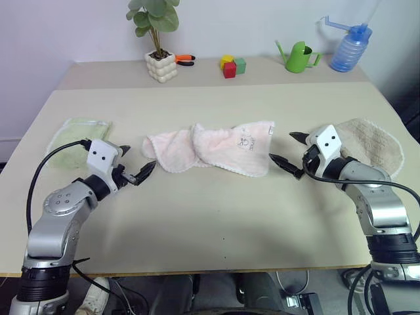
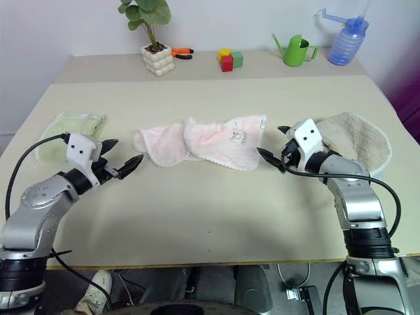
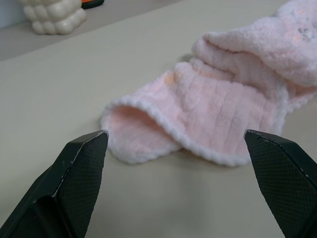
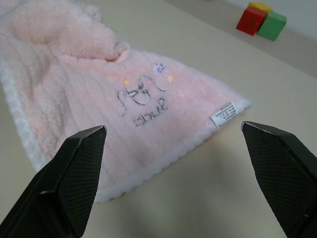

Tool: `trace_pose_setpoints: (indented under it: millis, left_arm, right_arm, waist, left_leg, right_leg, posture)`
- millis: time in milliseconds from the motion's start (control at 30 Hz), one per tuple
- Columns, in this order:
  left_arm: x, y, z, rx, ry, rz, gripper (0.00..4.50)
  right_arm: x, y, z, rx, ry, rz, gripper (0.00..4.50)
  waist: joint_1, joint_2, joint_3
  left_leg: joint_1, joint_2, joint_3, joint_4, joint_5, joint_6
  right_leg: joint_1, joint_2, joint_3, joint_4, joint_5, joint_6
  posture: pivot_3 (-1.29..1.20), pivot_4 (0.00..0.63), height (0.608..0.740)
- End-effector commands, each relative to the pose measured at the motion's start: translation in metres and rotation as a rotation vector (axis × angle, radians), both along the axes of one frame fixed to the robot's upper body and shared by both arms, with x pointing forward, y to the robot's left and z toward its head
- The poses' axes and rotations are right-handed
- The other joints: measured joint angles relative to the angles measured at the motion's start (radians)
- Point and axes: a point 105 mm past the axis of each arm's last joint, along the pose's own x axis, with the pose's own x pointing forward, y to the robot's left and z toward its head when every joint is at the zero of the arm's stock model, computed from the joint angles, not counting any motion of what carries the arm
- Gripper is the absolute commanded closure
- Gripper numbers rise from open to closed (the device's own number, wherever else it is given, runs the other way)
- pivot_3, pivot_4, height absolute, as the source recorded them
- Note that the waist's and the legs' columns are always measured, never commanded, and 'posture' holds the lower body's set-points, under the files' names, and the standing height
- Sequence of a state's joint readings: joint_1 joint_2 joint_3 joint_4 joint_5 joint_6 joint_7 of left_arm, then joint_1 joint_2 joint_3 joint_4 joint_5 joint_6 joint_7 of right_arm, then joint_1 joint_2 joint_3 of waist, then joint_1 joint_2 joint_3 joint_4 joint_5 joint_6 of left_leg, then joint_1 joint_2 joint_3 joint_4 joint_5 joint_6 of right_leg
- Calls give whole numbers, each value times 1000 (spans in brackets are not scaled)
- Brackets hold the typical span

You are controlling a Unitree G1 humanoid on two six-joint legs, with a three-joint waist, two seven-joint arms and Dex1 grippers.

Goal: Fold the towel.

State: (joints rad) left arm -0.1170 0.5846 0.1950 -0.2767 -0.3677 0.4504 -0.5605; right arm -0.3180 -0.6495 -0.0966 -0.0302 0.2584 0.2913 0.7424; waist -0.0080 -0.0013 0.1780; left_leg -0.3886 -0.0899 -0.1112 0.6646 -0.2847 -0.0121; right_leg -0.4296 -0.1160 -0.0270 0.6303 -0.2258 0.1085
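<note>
On the towel (image 4: pixel 99 99) before me, toward the middle of my right wrist view, there is dark embroidery (image 4: pixel 141 99): a small drawn figure above a short row of letters, which I cannot make out. A white sewn-in tag (image 4: pixel 224 113) at the towel's corner carries tiny print, too small for me to read.

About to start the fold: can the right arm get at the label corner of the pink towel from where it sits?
Probably yes. The right gripper has its jaws open, aimed at the towel, with bare table between them.
</note>
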Motion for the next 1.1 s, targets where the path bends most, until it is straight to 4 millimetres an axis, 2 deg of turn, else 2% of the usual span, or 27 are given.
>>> trace_pose_setpoints:
  millis: [33,300,333,467,633,867,1100]
  left_arm:
    - [2,-2,10,5,-48,-7,0]
    - [1,-16,8,15,-45,-57,0]
    - [0,-20,5,30,-36,-79,0]
    - [-15,-58,-10,154,7,-291,0]
    - [-9,-73,-23,264,-8,-314,0]
    - [5,-63,-36,379,-10,-288,0]
    - [39,-51,-44,402,-7,-180,0]
  right_arm:
    - [0,1,15,1,-55,4,44]
    - [0,1,19,-5,-62,-1,44]
    - [-1,1,17,-7,-58,-1,44]
    - [-4,3,14,-11,-56,0,44]
    - [-6,4,11,-6,-59,-9,44]
    - [-10,5,8,6,-61,-26,44]
    - [-13,8,8,21,-69,-40,44]
  waist:
    - [0,0,0]
    - [0,0,0]
    - [0,0,0]
    - [1,0,0]
    - [0,0,0]
    - [0,0,0]
    - [14,0,0]
  left_leg:
    - [0,0,0,0,0,0]
    - [0,0,0,0,0,0]
    - [0,0,0,0,0,0]
    - [0,0,0,0,0,0]
    - [0,0,0,0,0,0]
    - [0,0,0,0,0,0]
    - [0,0,0,0,0,0]
  right_leg:
    - [0,0,0,0,0,0]
    - [0,0,0,0,0,0]
    - [0,0,0,0,0,0]
    - [0,0,0,0,0,0]
    - [0,0,0,0,0,0]
    - [0,1,0,0,0,0]
    - [1,0,0,0,0,0]
  posture:
    - [0,150,732]
    - [0,150,732]
    - [0,150,732]
    - [0,150,732]
    - [0,150,732]
    - [0,150,732]
    - [0,150,732]
